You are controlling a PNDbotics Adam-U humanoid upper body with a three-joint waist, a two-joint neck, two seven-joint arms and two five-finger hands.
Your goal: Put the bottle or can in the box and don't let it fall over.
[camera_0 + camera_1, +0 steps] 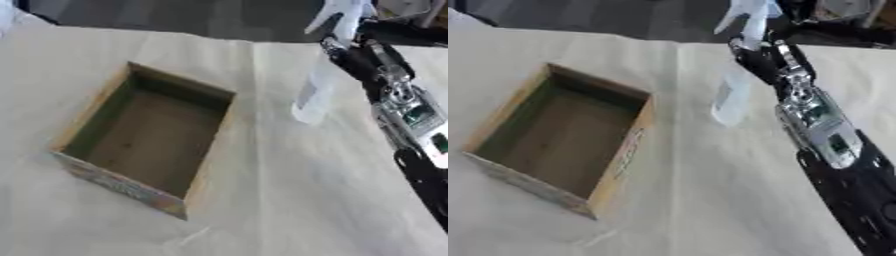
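Ok so the right hand (756, 57) comes in from the far right w/ its arm (833, 145) running diagonally down to the near right corner; fingers are curled round the upper part of a clear spray bottle (733, 95), so it's clamped on that, just below the white trigger head (750, 15); bottle hangs a bit tilted, head toward the far side, bottom toward the near left; can't tell for sure if the bottom touches the table or sits just above it, looks slightly lifted tbh.

Box (144, 135) is an open-topped cardboard thing on the left half of the table, nothing inside that I can see, inner walls look dark greenish, outer near wall has some colourful print; it sits askew, 1 corner pointing near; bottle is to the right of the box and a bit farther back, apart from it, not over the opening.

Table (289, 200) is covered w/ a pale beige cloth, a crease runs near-to-far just right of the box; dark floor past the far edge.

Left hand doesn't show in either view.
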